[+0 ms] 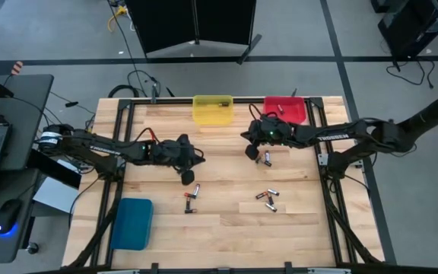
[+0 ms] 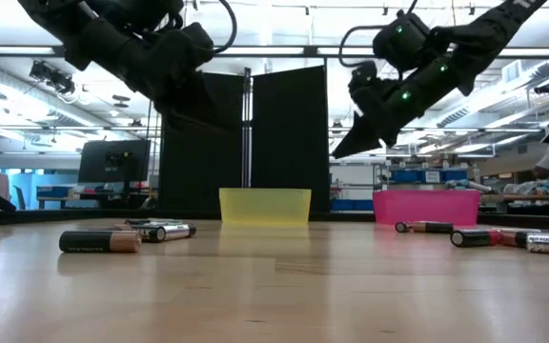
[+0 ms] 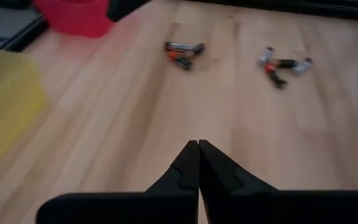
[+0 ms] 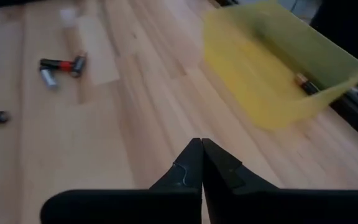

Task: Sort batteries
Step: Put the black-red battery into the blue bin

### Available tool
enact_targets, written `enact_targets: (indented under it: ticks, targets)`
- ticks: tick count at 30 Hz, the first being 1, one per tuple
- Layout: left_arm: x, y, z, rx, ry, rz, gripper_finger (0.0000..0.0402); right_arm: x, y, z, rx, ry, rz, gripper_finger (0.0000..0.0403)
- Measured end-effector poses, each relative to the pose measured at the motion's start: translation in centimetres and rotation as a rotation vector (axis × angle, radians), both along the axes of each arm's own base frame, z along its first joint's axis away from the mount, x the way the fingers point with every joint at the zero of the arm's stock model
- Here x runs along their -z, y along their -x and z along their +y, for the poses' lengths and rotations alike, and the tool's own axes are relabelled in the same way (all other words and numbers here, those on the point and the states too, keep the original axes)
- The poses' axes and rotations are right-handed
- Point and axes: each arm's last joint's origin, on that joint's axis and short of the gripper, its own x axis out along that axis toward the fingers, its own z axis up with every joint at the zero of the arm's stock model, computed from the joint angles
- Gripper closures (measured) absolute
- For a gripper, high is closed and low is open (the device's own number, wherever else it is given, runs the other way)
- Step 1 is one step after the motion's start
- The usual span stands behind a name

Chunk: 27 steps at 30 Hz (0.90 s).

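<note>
Both grippers hung above the table with fingers pressed together, holding nothing. Left gripper [image 1: 188,177] hovered high above bare table; right gripper [image 1: 251,151] sat just beside two cells [image 1: 266,158], with a cluster [image 1: 267,200] farther out. One battery [image 4: 307,85] lay in the yellow bin [image 1: 212,111]. Judged step: between picks. Next move calls for opening, then descending onto the nearest cell.

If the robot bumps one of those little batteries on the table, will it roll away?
Probably. The batteries are small round cylinders lying on their sides on the smooth, flat table, so a sideways nudge would likely roll one. Their shiny casings may also slip between the gripper's thin fingers.
</note>
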Motion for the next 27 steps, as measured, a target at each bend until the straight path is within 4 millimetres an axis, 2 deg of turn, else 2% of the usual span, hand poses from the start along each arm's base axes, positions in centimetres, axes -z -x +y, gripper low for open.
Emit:
enact_targets:
  ticks: [8, 17, 22, 27]
  targets:
    - [-0.2, -0.3, 0.8, -0.089, 0.038, -0.049, 0.0392, 0.2, 0.3, -1.6, 0.078, -0.029, -0.024, 0.0392]
    - [-1.1, -0.6, 1.5, -0.091, -0.013, -0.142, 0.0392, 0.2, 0.4, -1.7, 0.054, -0.033, -0.018, 0.0392]
    - [-2.2, -0.9, 1.7, -0.081, -0.017, -0.257, 0.0392, 0.2, 0.4, -1.7, 0.060, -0.043, -0.023, 0.0392]
    - [-2.1, -1.2, 2.1, -0.081, -0.035, -0.275, 0.0392, 0.2, 0.4, -1.8, 0.062, -0.042, -0.023, 0.0392]
